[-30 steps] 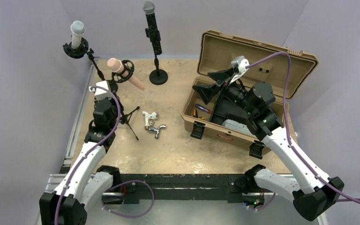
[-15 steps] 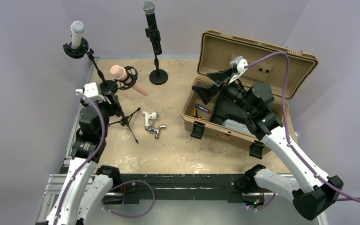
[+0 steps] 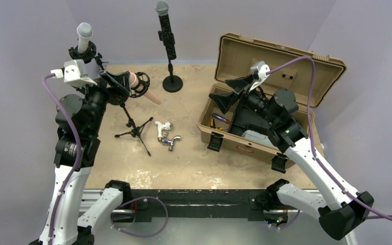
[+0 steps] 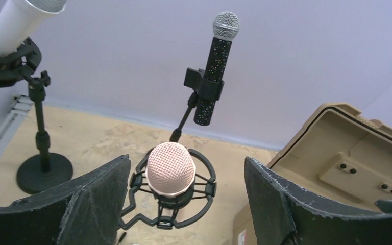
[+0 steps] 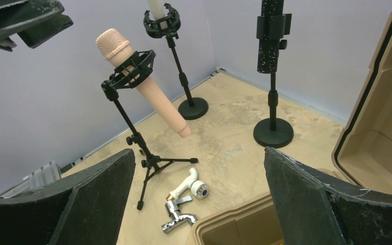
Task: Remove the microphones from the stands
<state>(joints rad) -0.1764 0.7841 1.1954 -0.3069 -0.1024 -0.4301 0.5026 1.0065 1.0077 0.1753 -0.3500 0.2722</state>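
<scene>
While the pink microphone [image 4: 170, 168] sits tilted in the shock mount [image 4: 204, 179] of the tripod stand [image 3: 131, 122], the left pincer [image 3: 116, 86] hovers spread before its head, apparently at the approach step; next it must close around the microphone.

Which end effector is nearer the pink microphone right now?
Left. The left end effector sits just in front of the head of the pink microphone; the right end effector hovers over the open case, well apart.

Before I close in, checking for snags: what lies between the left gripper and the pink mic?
Nothing: in the left wrist view the stretch from the left gripper to the pink mic is bare.
</scene>
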